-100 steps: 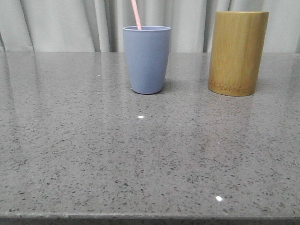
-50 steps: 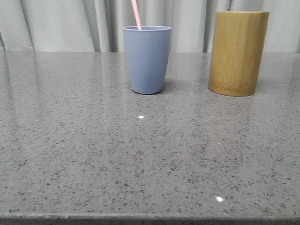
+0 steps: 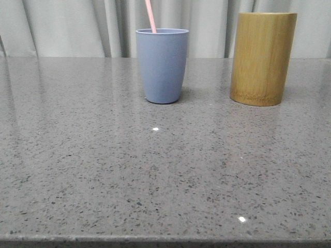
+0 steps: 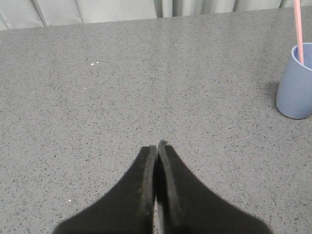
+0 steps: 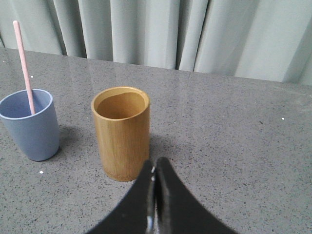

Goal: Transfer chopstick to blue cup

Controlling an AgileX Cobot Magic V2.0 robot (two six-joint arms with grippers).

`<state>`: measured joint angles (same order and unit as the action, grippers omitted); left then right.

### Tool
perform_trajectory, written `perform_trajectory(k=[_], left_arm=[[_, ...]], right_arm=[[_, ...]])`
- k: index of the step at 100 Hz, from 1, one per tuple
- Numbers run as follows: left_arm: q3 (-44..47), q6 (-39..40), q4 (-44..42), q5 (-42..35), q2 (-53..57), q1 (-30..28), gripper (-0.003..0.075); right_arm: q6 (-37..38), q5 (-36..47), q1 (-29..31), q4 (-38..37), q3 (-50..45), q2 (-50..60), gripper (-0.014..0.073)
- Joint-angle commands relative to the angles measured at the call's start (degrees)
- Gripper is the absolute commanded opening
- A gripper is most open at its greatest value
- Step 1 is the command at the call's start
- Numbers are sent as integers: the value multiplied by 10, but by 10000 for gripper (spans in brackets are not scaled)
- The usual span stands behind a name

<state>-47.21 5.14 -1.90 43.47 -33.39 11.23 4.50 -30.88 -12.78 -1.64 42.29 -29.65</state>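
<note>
Front view: a pink chopstick (image 3: 150, 16) stands in the blue cup (image 3: 162, 65), bamboo cylinder (image 3: 262, 58) to its right on the tabletop (image 3: 155, 175); my left hand (image 4: 156, 146) and right hand (image 5: 154, 168) are both pressed closed, empty.

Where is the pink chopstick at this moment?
The chopstick stands inside the blue cup, leaning against its left rim in the front view. The cup is near the table's far edge, left of the bamboo cylinder.
</note>
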Motion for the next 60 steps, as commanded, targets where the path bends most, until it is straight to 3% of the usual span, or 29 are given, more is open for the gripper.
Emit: perform_trajectory(k=[1, 32, 60], left_arm=[[-16, 6, 3, -43, -2, -2, -19], [19, 6, -2, -68, 10, -3, -19], [157, 6, 1, -272, 92, -48, -19]], right_arm=[[0, 47, 4, -7, 13, -2, -97], [0, 47, 4, -7, 13, -2, -97], [0, 47, 4, -7, 13, -2, -97]])
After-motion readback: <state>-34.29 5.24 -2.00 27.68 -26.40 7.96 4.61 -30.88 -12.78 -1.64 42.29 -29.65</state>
